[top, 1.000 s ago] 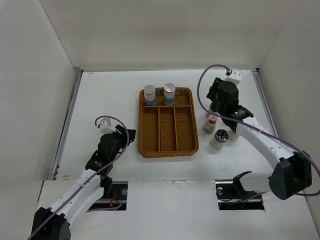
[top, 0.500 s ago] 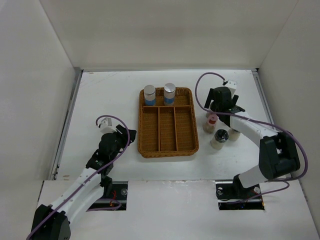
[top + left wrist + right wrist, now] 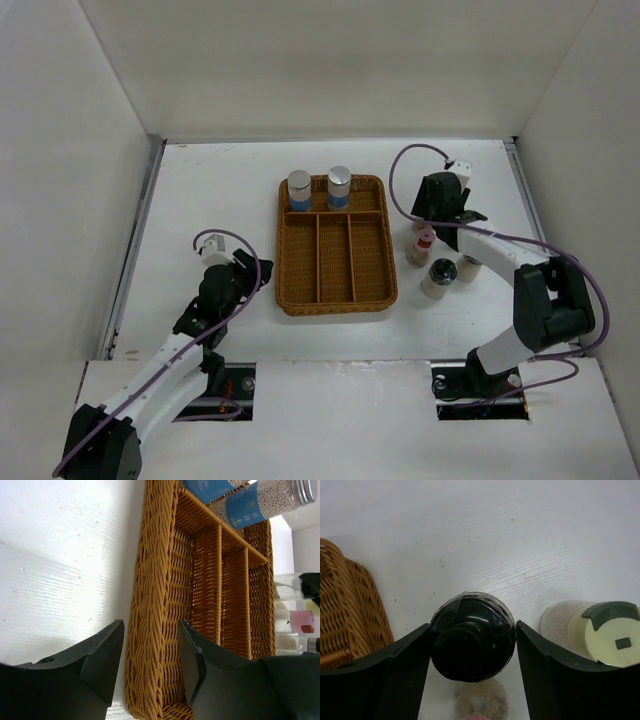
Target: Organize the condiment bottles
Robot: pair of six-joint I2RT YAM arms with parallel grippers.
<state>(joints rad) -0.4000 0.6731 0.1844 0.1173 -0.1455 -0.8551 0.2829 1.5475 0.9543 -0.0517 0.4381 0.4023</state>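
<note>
Fingers of the right gripper stand on either side of the black-capped bottle, close against its cap. Whether they are already pinching it or only bracketing it, I cannot tell. A second ago this gripper hung higher above the loose bottles; it has since dropped over the farthest one and its jaws have swung wide and begun narrowing again. That reads as the start of a pick.

The bottle stands upright on the table, just right of the wicker tray. Near it are a cream-lidded shaker, a pink-capped bottle and a dark-topped shaker.

Two blue-labelled bottles already stand in the tray's far compartment, while its three long slots are bare, so most of the sorting is probably ahead.

The left gripper has not moved. Its fingers are slightly parted and hold nothing, beside the tray's left rim.
</note>
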